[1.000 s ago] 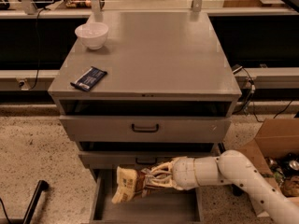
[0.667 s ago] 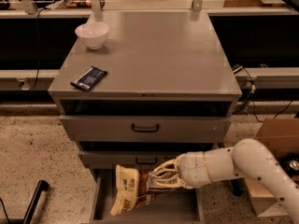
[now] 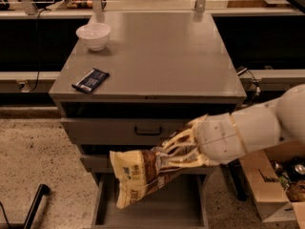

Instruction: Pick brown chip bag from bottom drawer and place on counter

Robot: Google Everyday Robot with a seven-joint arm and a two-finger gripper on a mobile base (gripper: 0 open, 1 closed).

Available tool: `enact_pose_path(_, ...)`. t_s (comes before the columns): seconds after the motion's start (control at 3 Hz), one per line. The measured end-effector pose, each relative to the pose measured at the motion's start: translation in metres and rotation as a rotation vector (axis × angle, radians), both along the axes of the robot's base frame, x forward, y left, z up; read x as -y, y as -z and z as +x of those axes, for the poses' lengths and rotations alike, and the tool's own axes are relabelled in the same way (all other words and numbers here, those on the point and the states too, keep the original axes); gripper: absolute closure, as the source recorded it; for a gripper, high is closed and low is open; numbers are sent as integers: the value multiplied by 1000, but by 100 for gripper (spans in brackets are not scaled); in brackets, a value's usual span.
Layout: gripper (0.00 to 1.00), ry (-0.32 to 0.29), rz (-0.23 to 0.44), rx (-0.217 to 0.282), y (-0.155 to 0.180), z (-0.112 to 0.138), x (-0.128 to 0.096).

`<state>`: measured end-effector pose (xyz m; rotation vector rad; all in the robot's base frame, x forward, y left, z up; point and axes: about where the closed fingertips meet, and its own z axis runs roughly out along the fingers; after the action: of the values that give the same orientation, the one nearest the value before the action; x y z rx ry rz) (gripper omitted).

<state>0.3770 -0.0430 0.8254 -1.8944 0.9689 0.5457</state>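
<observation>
The brown chip bag, cream-yellow with a dark brown panel, hangs tilted in the air above the open bottom drawer. My gripper is shut on the bag's right end, in front of the middle drawer. My white arm reaches in from the right. The grey counter lies above and behind the bag.
A white bowl stands at the counter's back left. A dark blue bar wrapper lies near its front left edge. A cardboard box with cans stands on the floor at the right. A black bar lies at the lower left.
My gripper has lifted the chip bag up out of the bottom drawer, and the arm has come closer to the camera.
</observation>
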Motion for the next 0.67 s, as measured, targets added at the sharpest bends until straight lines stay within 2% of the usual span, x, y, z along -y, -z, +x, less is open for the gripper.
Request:
enact_pose_path(0.33,100,50,-60,37,-73,41,2)
enact_pose_path(0.67,100,120,-28,27,-114,97,-11)
